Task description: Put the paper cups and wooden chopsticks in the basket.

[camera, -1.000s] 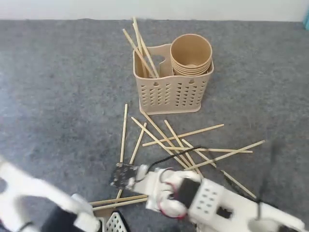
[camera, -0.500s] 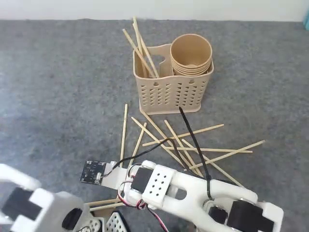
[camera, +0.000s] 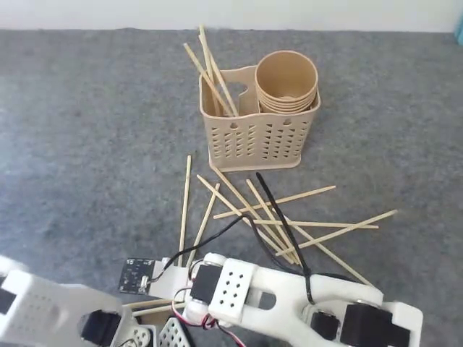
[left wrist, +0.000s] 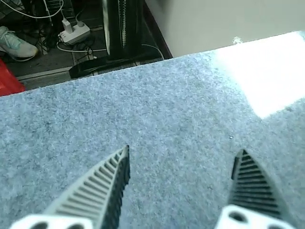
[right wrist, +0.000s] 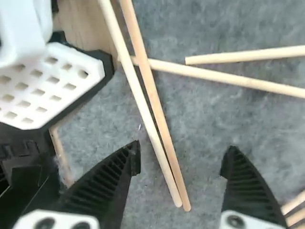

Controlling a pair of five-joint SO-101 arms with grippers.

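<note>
Right gripper (right wrist: 183, 148): jaws spread wide, holding nothing. They hung over the grey carpet (right wrist: 228, 124), and a pair of wooden chopsticks (right wrist: 152, 95) lay side by side, touching, with its ends between the two jaw tips. Neither jaw was touching the pair. Just beyond, a single chopstick (right wrist: 228, 78) ran crosswise with one end against the pair, and a further chopstick (right wrist: 248, 54) lay close beside it. A white perforated plate (right wrist: 52, 81) on a black mount stood just beside the pair.

Left gripper (left wrist: 185, 150): jaws spread wide, holding nothing, over bare carpet near the table edge.

High view: the right arm (camera: 289, 303) and the left arm (camera: 43, 318) sat at the near edge, and a small circuit board (camera: 136, 275) projected from the right arm. The loose chopsticks (camera: 318, 224) lay scattered and crossing on the carpet between the arms and the basket (camera: 257, 137), with a black cable (camera: 266, 199) trailing over them. The basket stood upright, well apart from both arms. The paper cups (camera: 286, 79) sat stacked in its right-hand compartment as seen from above. Several chopsticks (camera: 212, 72) leaned in the other compartment
</note>
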